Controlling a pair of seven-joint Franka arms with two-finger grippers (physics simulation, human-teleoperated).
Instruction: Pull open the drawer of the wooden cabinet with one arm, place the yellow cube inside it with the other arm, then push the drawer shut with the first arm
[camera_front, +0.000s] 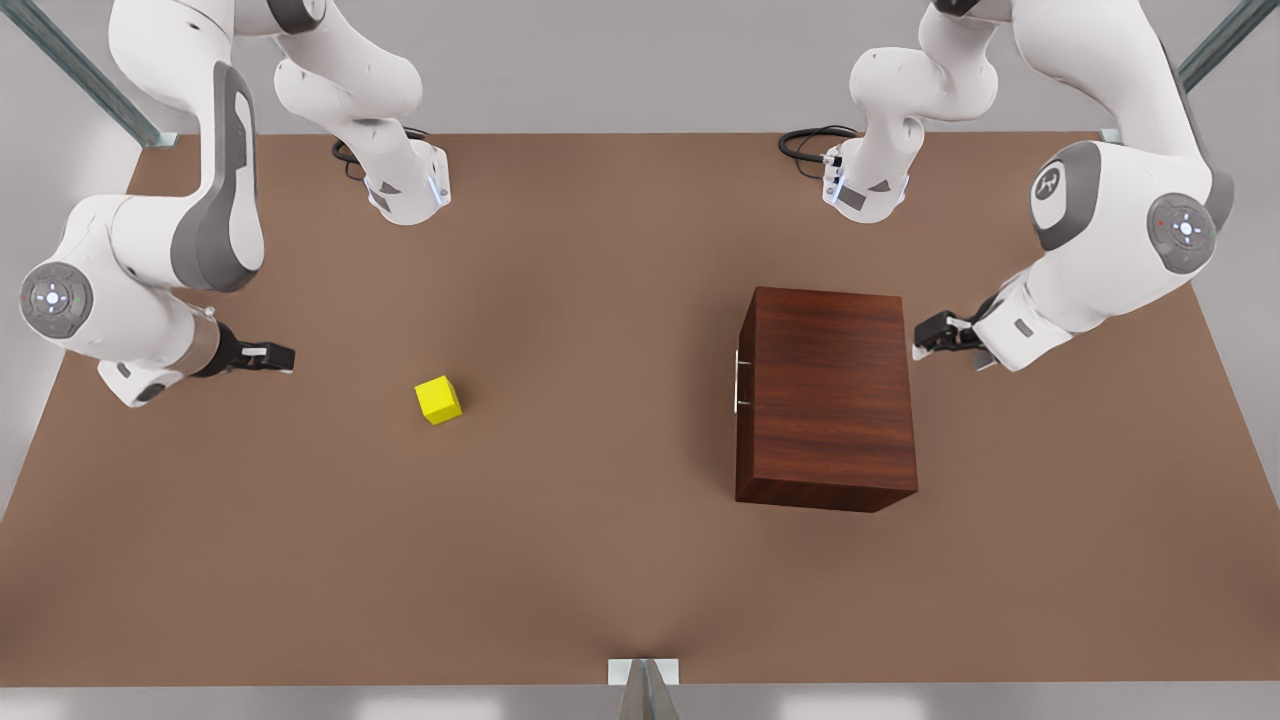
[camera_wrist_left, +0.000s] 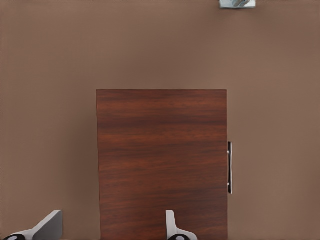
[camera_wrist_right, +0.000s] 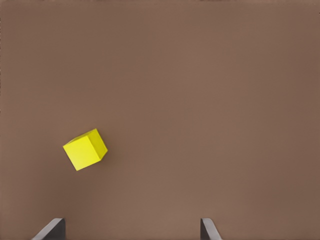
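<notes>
Wooden cabinet (camera_front: 827, 398): stands right of centre in the front view, on the brown table (camera_front: 600, 560); boxy and rigid, likely heavy enough to stay put under a pull.
Drawer: shut, flush with the cabinet; its front faces the front view's left.
Handle (camera_front: 737, 381): thin silver bar on the cabinet's left face in the front view; the only sensible place to take hold, stiff but slim and probably slick.
Yellow cube (camera_front: 438, 399): alone on the table, left of centre, well apart from the cabinet; small, hard, likely light, best pinched across two flat opposite faces.
Left hand (camera_front: 930, 335): at the cabinet's far side from the handle, right of frame, fingers (camera_wrist_left: 171, 222) spread wide, empty.
Right hand (camera_front: 272, 357): at the left of frame, short of the cube, fingers (camera_wrist_right: 207, 229) wide apart, empty.
Stage: nothing grasped yet.
</notes>
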